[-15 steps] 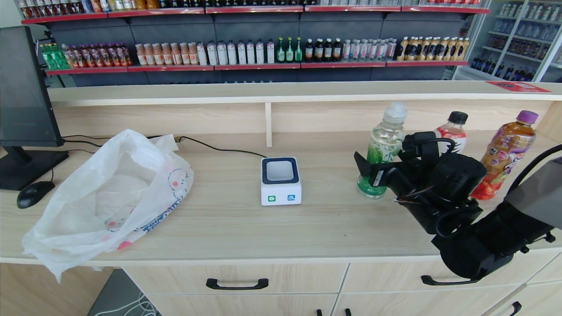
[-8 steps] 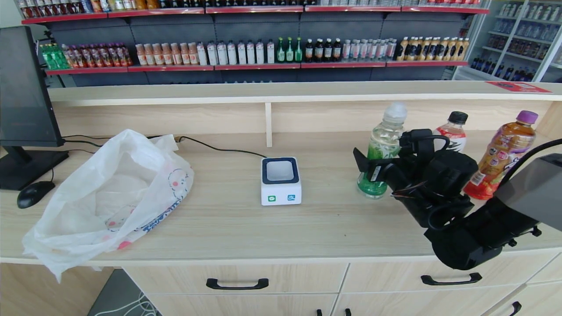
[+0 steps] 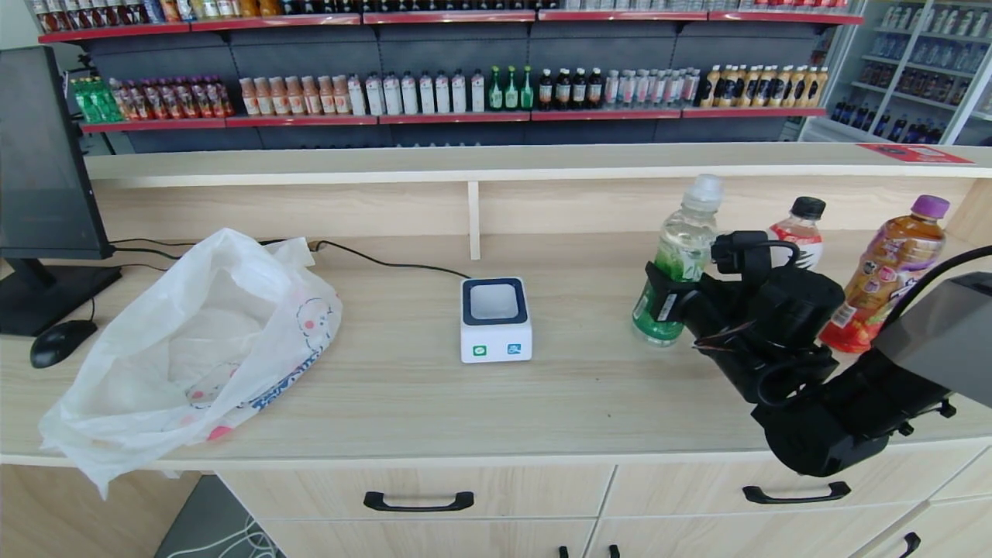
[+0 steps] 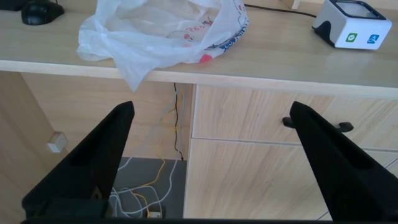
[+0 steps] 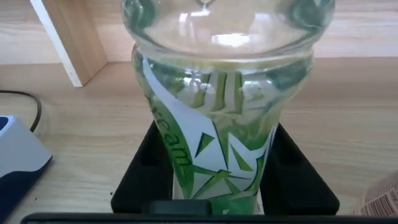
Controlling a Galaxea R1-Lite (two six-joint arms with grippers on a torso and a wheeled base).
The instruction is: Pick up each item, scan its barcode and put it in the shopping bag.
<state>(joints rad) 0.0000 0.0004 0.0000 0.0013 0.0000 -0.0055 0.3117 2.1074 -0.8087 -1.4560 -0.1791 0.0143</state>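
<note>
Our right arm (image 3: 806, 387) stretches in from the right, forearm low, wrist roughly level. The right gripper (image 3: 663, 301) points left, its jaws clamped on both sides of the green-label bottle (image 3: 676, 260), which leans a bit. Our left gripper (image 4: 211, 155) hangs below the counter (image 4: 261, 59) edge, facing the cabinet front, with both black fingers (image 4: 93, 165) spread wide.

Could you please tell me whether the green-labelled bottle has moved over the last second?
Yes. The green-labelled bottle, gripped by the right gripper, has tipped, its cap nearer the black-capped bottle than before.
</note>
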